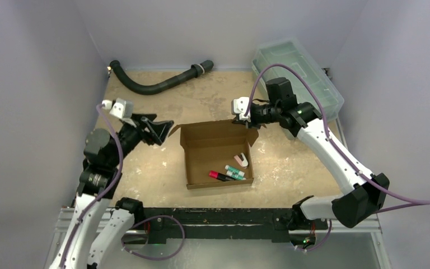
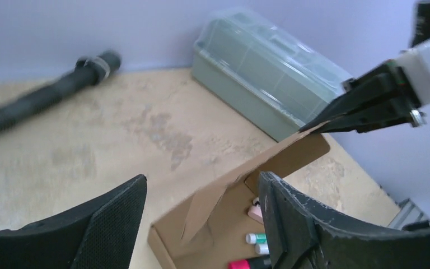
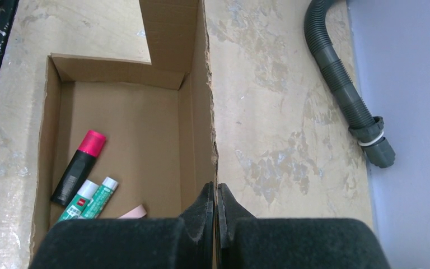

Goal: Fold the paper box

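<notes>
I have the right claw (image 3: 216,188) pinched flat on the top edge of the paper box (image 3: 129,129), at one end of its tall back wall. The two fingers meet with only cardboard between them. From this claw the wall runs straight ahead, and the open tray of the box drops away below it on one side. In the tray, well under the claw, lie a black marker (image 3: 78,168) with a pink cap, two green and white tubes (image 3: 92,199) just beside it, and a small pale pink piece (image 1: 241,160). On the other side of the wall is bare bench (image 3: 269,112), and well beyond that a dark ribbed hose (image 3: 341,84).

My left claw (image 2: 202,179) stands wide, fingers far apart, gripping nothing. It sits just beside the box's opposite end, and from its wrist camera the raised flap shows in the gap between the fingers. I cannot tell whether a fingertip touches the cardboard. Past the box from this claw, the clear greenish bin (image 2: 263,78) rests against the back wall.
</notes>
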